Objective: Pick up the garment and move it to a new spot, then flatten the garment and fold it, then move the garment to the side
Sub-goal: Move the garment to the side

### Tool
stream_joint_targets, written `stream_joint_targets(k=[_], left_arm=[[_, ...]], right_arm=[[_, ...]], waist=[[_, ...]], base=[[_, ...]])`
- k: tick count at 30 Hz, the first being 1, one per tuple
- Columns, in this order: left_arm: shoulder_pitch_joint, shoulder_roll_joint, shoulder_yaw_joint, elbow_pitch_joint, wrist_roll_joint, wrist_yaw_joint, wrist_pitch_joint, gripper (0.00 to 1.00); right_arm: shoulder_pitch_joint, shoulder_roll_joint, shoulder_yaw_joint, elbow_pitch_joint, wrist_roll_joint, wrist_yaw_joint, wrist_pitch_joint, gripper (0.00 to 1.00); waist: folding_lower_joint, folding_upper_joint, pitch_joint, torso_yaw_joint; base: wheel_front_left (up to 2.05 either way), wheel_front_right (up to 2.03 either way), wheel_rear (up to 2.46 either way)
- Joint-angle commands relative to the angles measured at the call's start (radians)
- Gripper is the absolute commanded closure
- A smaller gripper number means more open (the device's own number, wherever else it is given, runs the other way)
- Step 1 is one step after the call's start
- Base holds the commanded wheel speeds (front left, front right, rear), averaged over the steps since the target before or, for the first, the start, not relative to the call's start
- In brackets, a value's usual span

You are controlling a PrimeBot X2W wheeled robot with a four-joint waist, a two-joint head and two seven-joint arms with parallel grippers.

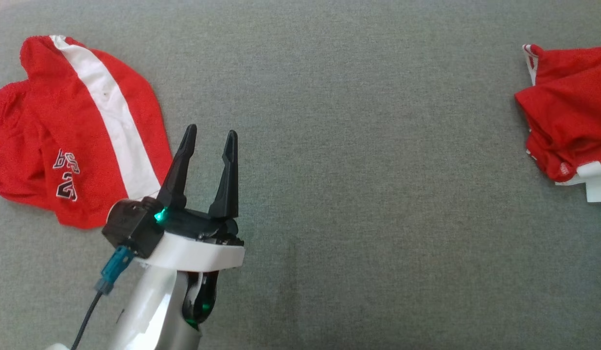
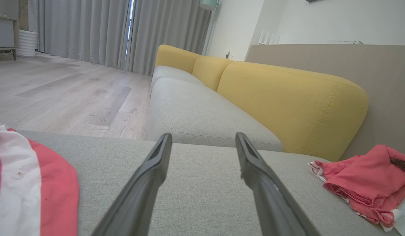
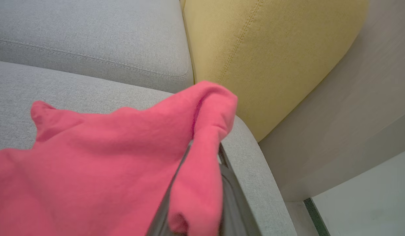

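- Cloth is covering most of the right gripper in its wrist view, tips hidden. It is pinching a fold of the crumpled red fabric garment w/ white trim, jaws nearly together.
- In head view that garment is running off the right edge, so its full shape isn't showing. White tag-like bits at its lower corner are hard to make out.
- A red mesh garment w/ broad white stripe is lying far left, touching the frame's left edge; its dark lettering is unreadable.
- The flat grey woven sofa seat is stretching wide and open btwn the two garments.
- The seat's rounded corner is dropping away just beside the held garment, w/ a mustard-yellow fabric back cushion behind.
- The left gripper is hovering w/ fingers spread wide, holding nothing. It is just beside the striped garment and well apart from the held one.
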Motion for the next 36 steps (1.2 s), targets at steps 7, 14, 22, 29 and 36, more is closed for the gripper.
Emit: stream_joint_targets(k=[7, 14, 22, 29, 36], left_arm=[[-0.048, 0.004, 0.034, -0.030, 0.001, 0.002, -0.005, 0.00], [-0.043, 0.004, 0.045, -0.021, -0.007, 0.002, -0.005, 0.00], [-0.006, 0.004, 0.090, -0.023, -0.005, 0.002, -0.005, 0.00], [0.058, 0.004, 0.126, -0.016, -0.002, 0.002, -0.005, 0.00], [0.121, 0.004, 0.143, -0.008, -0.015, 0.002, -0.005, 0.00]], right_arm=[[-0.031, -0.013, -0.021, -0.020, -0.024, -0.001, -0.028, 0.06], [-0.024, 0.041, -0.038, -0.071, -0.015, -0.001, -0.055, 0.00], [0.050, 0.192, -0.024, -0.275, 0.049, -0.001, -0.100, 0.00], [0.199, 0.368, 0.020, -0.521, 0.135, -0.001, -0.076, 0.00], [0.367, 0.473, 0.058, -0.643, 0.175, -0.001, -0.080, 0.00]], waist=[[0.0000, 0.0000, 0.004, -0.002], [0.0000, 0.0000, -0.031, -0.007], [0.0000, 0.0000, -0.119, -0.011], [0.0000, 0.0000, -0.203, -0.010], [0.0000, 0.0000, -0.245, -0.008]], base=[[0.00, 0.00, 0.00], [0.00, 0.00, 0.00], [0.00, 0.00, 0.00], [0.00, 0.00, 0.00], [0.00, 0.00, 0.00]])
